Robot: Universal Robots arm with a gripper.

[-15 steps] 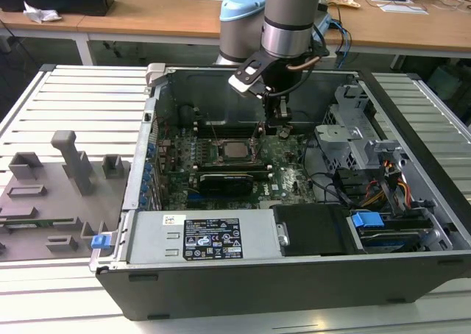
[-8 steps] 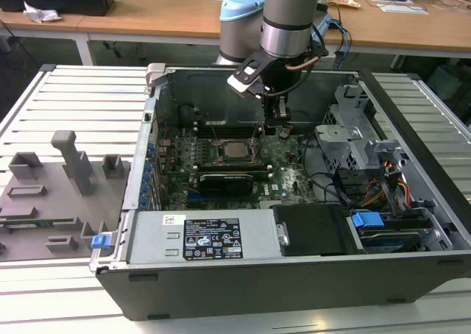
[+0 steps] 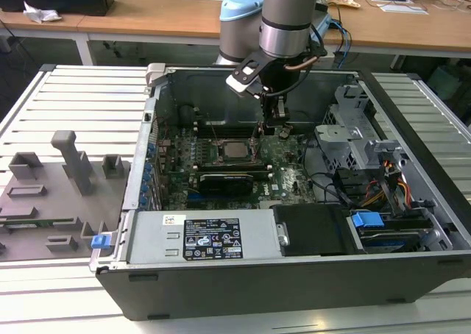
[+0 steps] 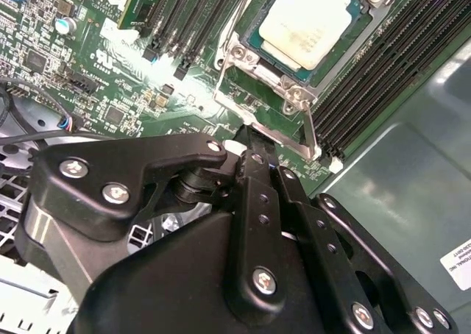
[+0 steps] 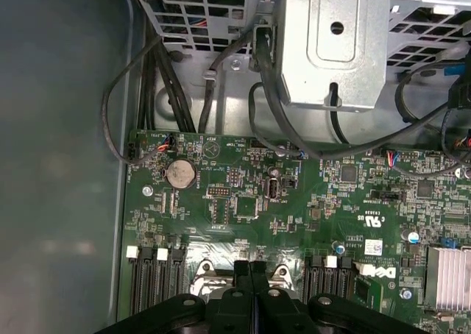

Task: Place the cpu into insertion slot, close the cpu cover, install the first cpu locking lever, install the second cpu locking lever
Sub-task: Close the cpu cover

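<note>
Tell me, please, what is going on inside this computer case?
A robot arm is working inside the open case. The cpu already sits on the green board, with the metal cover lying around it. The gripper, fingers together, is right beside the cover, its tip close to a thin locking lever along the cover's edge. Whether it touches the lever cannot be told.

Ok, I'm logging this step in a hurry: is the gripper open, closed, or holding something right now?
Gripper: jaws closed together, nothing visibly held between them, tip close beside the cpu cover.
</note>
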